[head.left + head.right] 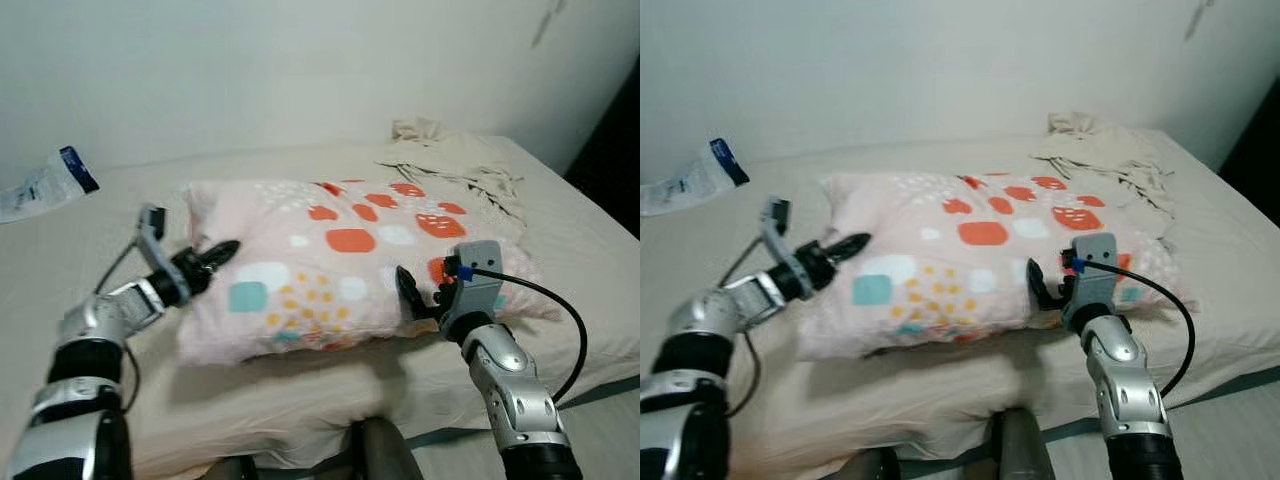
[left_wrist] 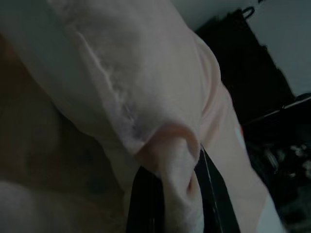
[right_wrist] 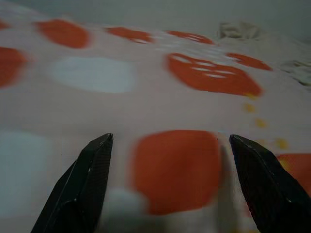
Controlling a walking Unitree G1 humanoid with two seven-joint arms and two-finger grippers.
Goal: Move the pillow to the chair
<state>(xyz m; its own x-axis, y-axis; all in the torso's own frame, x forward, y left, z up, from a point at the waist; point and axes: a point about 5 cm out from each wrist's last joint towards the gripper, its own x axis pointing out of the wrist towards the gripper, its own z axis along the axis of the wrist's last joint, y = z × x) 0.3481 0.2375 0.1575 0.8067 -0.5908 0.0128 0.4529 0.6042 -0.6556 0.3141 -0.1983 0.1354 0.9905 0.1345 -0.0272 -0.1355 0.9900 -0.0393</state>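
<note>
A pink pillow [image 1: 350, 260], patterned with red, white, teal and yellow spots, is laid across a bed [image 1: 60, 260] covered by a beige sheet, against a pale wall. The pillow is seen lying flat, its long side running across the mattress, near the bed's front edge.

The left gripper [image 1: 215, 255] is placed at the pillow's left end. In the left wrist view, a fold of the pink fabric [image 2: 175, 160] is pinched between the two black fingers [image 2: 143, 199], so the jaws are clenched on the pillow's edge.

The right gripper [image 1: 420, 295] is held at the pillow's front right part, its silver arm rising from below and a black cable [image 1: 570, 320] looped beside it. In the right wrist view, the two black fingers [image 3: 82, 187] are spread wide apart, with a red spot of the pillow seen between them; the jaws are released, and whether the tips touch the fabric cannot be told.

A crumpled beige cloth [image 1: 455, 160] is heaped on the bed just behind the pillow's right end. A white plastic packet with a blue end [image 1: 45, 185] is laid on the bed's far left, well apart from the pillow.
</note>
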